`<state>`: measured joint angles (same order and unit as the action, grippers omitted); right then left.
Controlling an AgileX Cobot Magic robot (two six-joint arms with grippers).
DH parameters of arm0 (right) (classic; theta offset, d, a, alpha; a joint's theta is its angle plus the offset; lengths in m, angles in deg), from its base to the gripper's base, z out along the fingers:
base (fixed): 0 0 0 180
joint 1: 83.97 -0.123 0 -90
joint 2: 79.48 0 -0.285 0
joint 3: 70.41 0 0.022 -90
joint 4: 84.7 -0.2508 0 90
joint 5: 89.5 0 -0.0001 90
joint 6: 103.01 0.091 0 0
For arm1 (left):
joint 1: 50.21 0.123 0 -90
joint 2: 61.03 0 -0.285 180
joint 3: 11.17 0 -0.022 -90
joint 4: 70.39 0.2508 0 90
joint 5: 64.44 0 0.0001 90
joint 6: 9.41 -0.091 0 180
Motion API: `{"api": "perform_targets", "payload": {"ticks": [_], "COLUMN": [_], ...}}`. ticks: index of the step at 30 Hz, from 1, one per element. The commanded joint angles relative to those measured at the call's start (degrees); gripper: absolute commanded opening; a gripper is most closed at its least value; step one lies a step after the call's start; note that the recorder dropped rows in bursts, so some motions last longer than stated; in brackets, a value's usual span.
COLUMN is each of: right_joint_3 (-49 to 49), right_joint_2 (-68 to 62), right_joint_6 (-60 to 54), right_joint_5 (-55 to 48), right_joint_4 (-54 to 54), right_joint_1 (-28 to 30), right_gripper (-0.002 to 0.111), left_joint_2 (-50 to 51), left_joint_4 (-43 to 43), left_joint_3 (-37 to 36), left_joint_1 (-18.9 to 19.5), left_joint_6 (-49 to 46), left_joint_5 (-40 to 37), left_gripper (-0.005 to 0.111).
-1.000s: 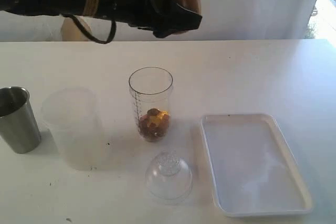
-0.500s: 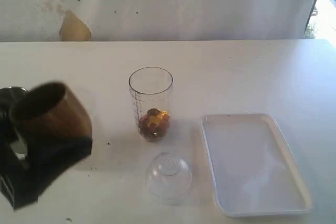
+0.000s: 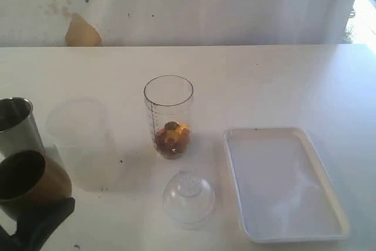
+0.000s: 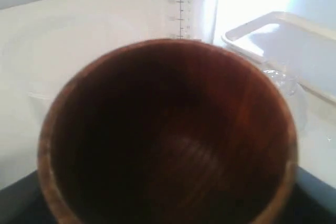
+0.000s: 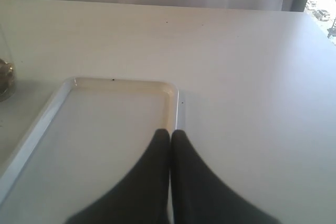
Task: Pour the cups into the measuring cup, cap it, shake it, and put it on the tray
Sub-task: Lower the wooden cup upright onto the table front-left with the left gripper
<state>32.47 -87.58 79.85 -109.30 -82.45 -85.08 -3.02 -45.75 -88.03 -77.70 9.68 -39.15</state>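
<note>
At the near left, the left end effector (image 3: 41, 221) was clamped on the rounded brown wooden cup (image 3: 29, 177), which looked empty. It sat just beside the tapered steel tumbler (image 3: 14, 124), probably to park it clear. At centre, the tall clear graduated measuring cup (image 3: 168, 116) stood uncapped for further pours. At right, the right end effector (image 5: 170, 136), fingers together and empty, waited short of the shallow white rectangular tray (image 5: 105, 129).

Around the measuring cup (image 3: 168, 116) the bench (image 3: 264, 80) lies wide open from ten o'clock round to two, a broad lane along the far side. At six the cap (image 3: 188, 198) sits close and at four the tray (image 3: 285, 183) blocks, only a narrow channel between them. At nine the frosted cup (image 3: 79, 142) crowds in, with the steel tumbler (image 3: 16, 124) and the wooden cup (image 3: 29, 177) bunched beyond it at eight.
</note>
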Motion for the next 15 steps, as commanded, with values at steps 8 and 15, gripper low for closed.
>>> {"api": "perform_targets", "payload": {"ticks": [8, 15], "right_joint_3": [-0.10, -0.10], "right_joint_2": [0.32, 0.32], "right_joint_6": [-0.49, -0.49], "right_joint_5": [0.16, 0.16], "right_joint_4": [0.30, 0.30], "right_joint_1": [-0.01, -0.01], "right_gripper": [0.000, 0.000], "left_joint_2": [16.95, 27.97], "left_joint_4": [5.67, 7.47], "left_joint_3": [-0.36, 4.68], "left_joint_1": [0.01, 0.01], "left_joint_6": [-2.44, -7.53], "left_joint_5": [11.41, 10.93], "left_gripper": [0.000, 0.000]}}
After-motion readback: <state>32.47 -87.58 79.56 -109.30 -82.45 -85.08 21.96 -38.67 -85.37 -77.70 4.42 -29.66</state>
